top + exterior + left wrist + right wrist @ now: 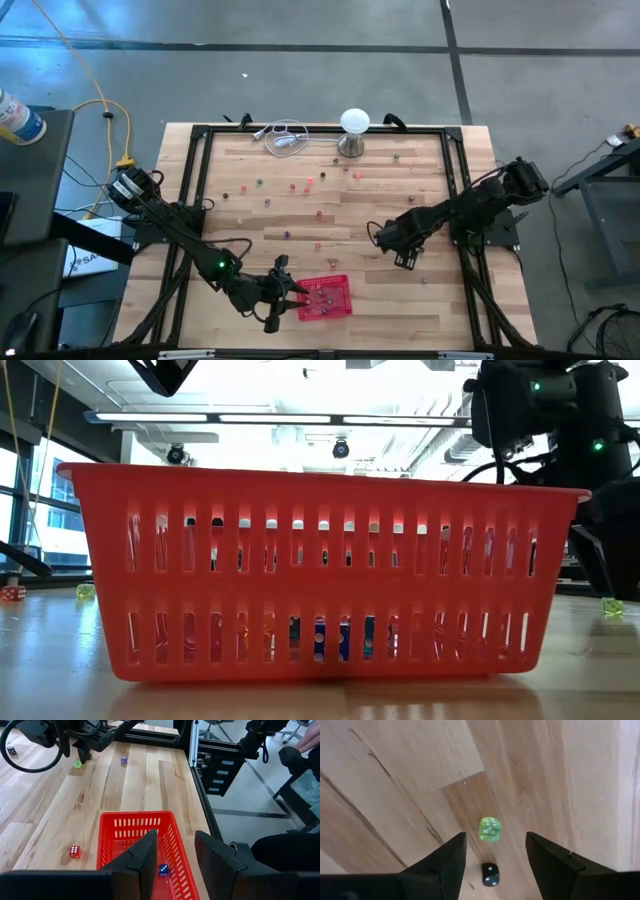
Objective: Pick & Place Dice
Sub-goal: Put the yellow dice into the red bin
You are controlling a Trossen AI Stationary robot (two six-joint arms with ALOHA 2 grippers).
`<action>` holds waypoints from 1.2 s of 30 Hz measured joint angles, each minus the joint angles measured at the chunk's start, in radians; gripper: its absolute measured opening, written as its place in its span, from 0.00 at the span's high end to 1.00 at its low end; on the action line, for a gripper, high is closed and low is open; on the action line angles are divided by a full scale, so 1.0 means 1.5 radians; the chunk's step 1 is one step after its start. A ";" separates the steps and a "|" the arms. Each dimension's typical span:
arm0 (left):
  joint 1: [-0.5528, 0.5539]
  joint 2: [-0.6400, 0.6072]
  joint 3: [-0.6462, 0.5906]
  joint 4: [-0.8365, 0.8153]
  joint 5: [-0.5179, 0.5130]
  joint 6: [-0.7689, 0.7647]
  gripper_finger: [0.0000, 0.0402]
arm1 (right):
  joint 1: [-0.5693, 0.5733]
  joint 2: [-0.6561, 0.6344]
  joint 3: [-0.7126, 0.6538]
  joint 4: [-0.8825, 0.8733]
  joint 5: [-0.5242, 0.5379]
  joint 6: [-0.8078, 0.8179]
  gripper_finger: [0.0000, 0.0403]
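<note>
The dice lie scattered over the wooden table [300, 215]. A few of them lie inside the red mesh basket [325, 298], among them a blue die [163, 869]. My left gripper [175, 845] hovers open over the basket's left end [300, 292] with nothing between its fingers. My right gripper [496, 837] points down, open, over the table's right half [407, 258]. Below it, a green die [489, 829] and a black die [490, 874] lie on the wood in the gap between its fingers, and neither finger touches them.
A red die [75, 851] lies on the wood just beside the basket. A white ball-topped metal stand [353, 132] and a clear item with a cord [285, 140] stand at the far edge. A black frame [455, 180] borders the table.
</note>
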 joint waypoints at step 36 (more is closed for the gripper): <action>0.000 0.000 0.000 0.001 0.000 -0.005 0.68 | 0.001 -0.001 -0.059 0.121 -0.020 -0.022 0.90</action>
